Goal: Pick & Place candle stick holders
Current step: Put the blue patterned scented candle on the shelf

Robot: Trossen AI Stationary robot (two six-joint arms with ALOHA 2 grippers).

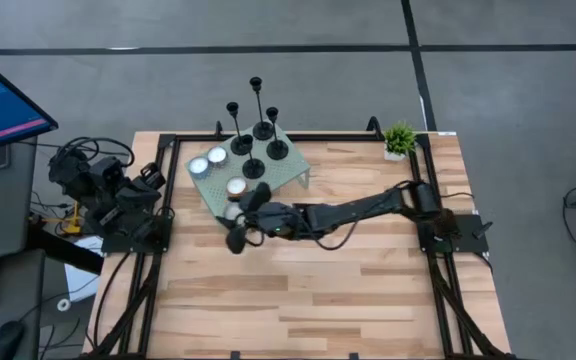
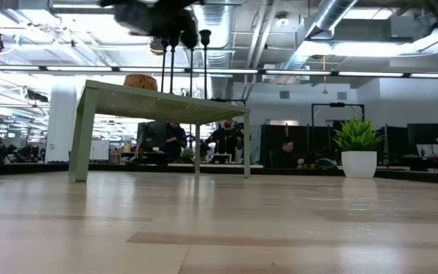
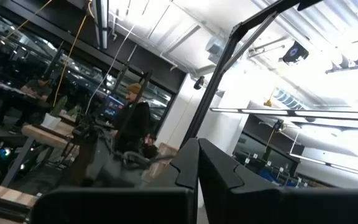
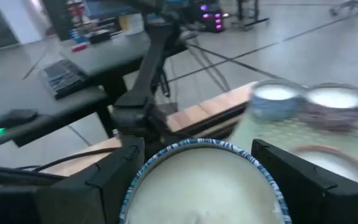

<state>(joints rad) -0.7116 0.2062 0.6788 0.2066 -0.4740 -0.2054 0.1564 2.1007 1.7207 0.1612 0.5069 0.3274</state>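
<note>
Several black candle stick holders (image 1: 256,128) stand on their disc bases on the pale green perforated stand (image 1: 283,172) at the table's far side; their stems (image 2: 191,70) show in the low view. My right gripper (image 1: 240,215) reaches across to the stand's near left corner and is shut on a white tealight candle (image 4: 201,180) with a blue-patterned rim. My left gripper (image 3: 197,180) is shut on nothing, raised at the table's left edge (image 1: 153,178) and tipped up toward the room. My right gripper pinches the tealight candle between its two fingers (image 4: 114,171), one on each side of the round rim (image 4: 138,171). The fingers come nearly level from the table's right side. The candle sits upright, white top up; its underside is hidden, so what it rests on does not show.
More tealights lie on the stand: two at its left end (image 4: 277,99) (image 4: 335,106), one nearer (image 1: 236,186). A small potted plant (image 1: 399,140) stands at the far right. Black frame rails (image 1: 168,200) run along the table's sides. People sit at desks in the room beyond (image 2: 175,141).
</note>
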